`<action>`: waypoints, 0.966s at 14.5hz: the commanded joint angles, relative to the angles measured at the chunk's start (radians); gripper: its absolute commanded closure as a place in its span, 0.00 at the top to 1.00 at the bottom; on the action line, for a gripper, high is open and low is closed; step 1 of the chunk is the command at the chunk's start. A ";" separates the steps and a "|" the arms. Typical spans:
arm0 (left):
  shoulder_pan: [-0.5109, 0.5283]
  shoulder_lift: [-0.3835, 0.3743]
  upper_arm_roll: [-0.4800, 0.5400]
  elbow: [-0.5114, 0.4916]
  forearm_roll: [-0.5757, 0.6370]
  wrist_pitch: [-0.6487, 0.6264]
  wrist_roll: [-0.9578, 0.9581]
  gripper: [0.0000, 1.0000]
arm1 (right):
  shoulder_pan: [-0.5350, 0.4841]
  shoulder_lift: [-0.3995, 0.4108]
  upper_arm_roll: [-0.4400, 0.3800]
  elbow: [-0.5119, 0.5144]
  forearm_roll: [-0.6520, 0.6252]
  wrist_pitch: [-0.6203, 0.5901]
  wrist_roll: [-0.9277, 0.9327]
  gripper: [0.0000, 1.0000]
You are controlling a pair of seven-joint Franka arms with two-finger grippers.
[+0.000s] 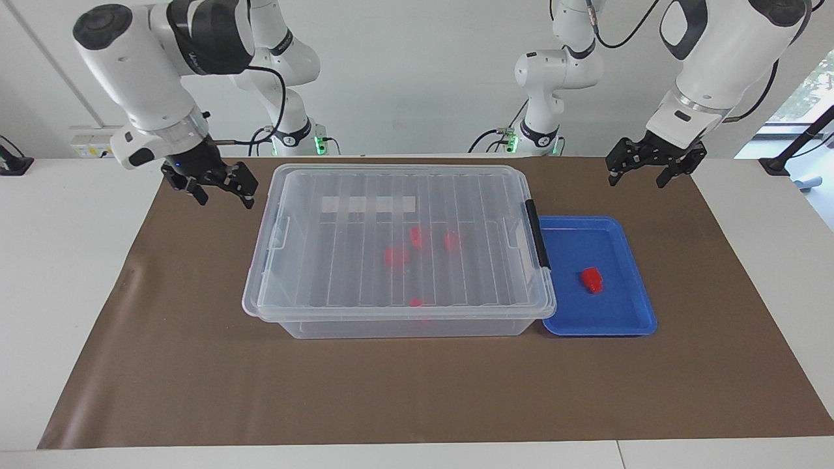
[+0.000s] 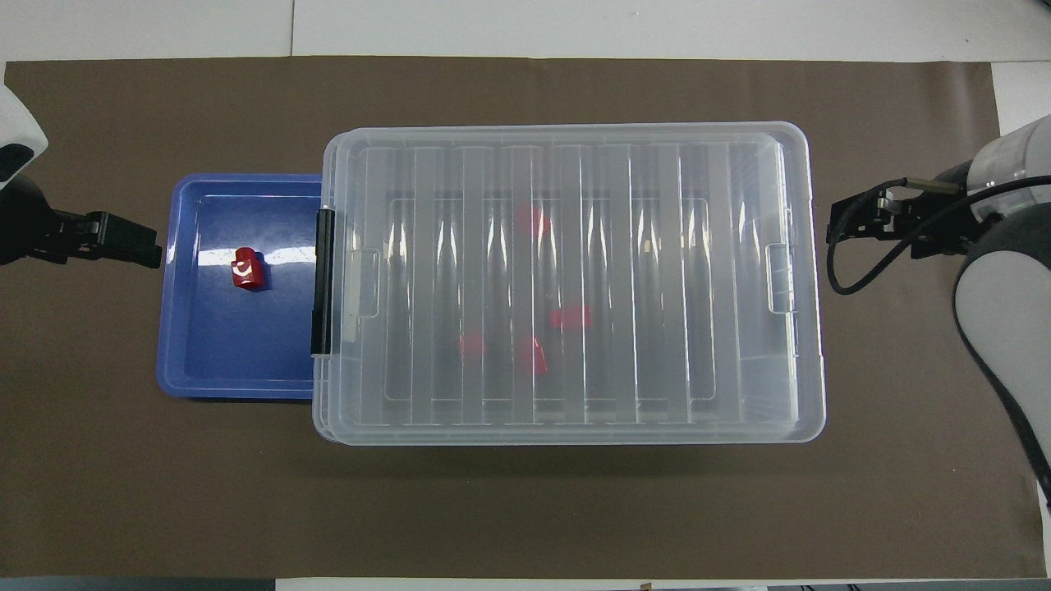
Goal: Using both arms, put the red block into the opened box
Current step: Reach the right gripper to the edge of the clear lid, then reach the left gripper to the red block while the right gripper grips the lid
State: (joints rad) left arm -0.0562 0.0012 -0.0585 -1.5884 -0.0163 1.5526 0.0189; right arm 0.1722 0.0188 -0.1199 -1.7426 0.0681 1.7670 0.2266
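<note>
A white wall (image 1: 417, 78) backs the white table (image 1: 65, 260); window (image 1: 811, 91) alongside.

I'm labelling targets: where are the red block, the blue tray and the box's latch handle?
red block (image 1: 591, 279), facing view, top face.
blue tray (image 1: 625, 326), facing view, rim.
latch handle (image 2: 323, 281), overhead view, mid-bar.
</note>
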 commanded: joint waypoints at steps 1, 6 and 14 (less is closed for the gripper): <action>0.013 -0.006 -0.003 -0.001 -0.014 -0.020 0.010 1.00 | -0.013 -0.007 0.032 -0.093 0.018 0.103 0.033 1.00; 0.013 -0.006 -0.003 -0.002 -0.013 -0.020 0.007 1.00 | -0.004 0.001 0.037 -0.158 0.013 0.170 0.036 1.00; 0.012 -0.033 -0.004 -0.166 -0.013 0.245 0.016 0.99 | -0.017 -0.028 0.036 -0.264 -0.002 0.253 -0.044 1.00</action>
State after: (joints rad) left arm -0.0561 -0.0030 -0.0583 -1.6723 -0.0163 1.7150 0.0190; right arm 0.1688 0.0233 -0.0920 -1.9624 0.0674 1.9926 0.2061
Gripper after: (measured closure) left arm 0.009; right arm 0.000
